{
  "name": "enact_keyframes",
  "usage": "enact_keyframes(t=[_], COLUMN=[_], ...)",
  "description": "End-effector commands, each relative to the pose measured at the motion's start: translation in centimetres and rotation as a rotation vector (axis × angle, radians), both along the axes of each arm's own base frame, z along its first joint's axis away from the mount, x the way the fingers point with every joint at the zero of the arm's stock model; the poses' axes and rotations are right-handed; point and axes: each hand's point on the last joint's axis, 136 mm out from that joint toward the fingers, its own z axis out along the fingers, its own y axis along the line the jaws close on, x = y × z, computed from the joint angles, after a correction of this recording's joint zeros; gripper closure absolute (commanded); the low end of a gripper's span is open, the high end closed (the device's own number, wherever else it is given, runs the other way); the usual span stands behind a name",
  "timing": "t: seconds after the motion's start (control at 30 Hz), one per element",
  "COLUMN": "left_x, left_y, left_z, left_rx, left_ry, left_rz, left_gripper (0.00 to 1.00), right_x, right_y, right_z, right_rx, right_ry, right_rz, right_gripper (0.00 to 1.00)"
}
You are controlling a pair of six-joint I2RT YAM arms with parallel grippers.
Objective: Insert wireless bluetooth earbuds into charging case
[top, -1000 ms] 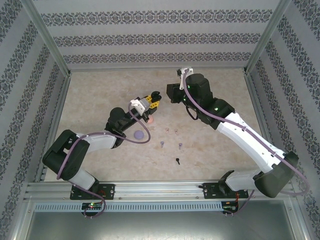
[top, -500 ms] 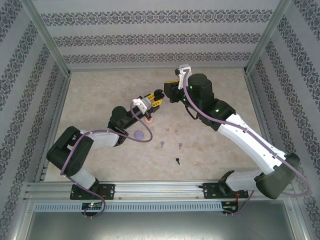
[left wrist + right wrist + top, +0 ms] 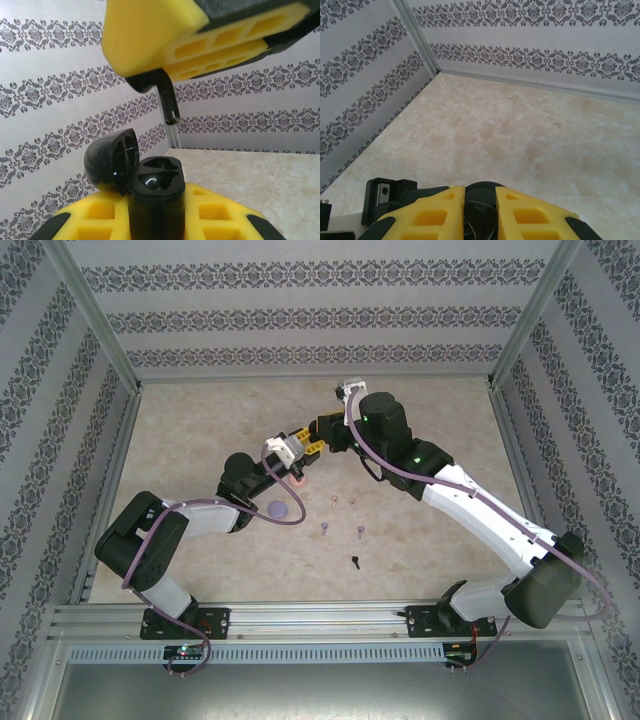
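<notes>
Directly above the black case point(image 3: 155, 187), with lid point(image 3: 112, 157) hinged open and both wells exposed: black earbud point(image 3: 168, 102), stem down, clear of the case, pinched in the closed right gripper point(image 3: 480, 197). Around the black case body: left gripper point(image 3: 157, 216) clamped tight, case upright and off the table point(image 3: 200, 420). On the table, to the arm-base side of the black case: pink case point(image 3: 298, 481), lilac case point(image 3: 279, 508), pink earbuds point(image 3: 333, 502), lilac earbuds point(image 3: 323, 528), second black earbud point(image 3: 354, 561).
</notes>
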Motion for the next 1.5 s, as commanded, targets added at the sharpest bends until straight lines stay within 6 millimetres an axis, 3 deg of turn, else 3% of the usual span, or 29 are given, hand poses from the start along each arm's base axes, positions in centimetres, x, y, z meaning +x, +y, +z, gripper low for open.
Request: enact_keyframes(t=[0.0, 0.83, 1.23, 1.47], left_x=[-0.7, -1.1, -1.1, -1.0], left_y=[-0.6, -0.9, -1.2, -1.3], left_z=[2.7, 3.4, 3.2, 3.1], left_rx=[-0.057, -0.081, -0.077, -0.077], left_ry=[-0.072, -0.072, -0.067, -0.06], left_rz=[-0.032, -0.055, -0.061, -0.061], left_gripper=[1.0, 1.0, 1.0, 1.0], right_x=[-0.5, 0.4, 0.3, -0.9], right_y=[0.6, 0.7, 0.2, 1.8], right_z=[-0.2, -2.6, -2.8, -2.4], right_rx=[0.02, -0.013, -0.076, -0.13], right_ry=[-0.002, 0.038, 0.003, -0.043], right_rz=[0.02, 0.015, 0.012, 0.098], right_gripper=[0.8, 0.81, 0.82, 0.82])
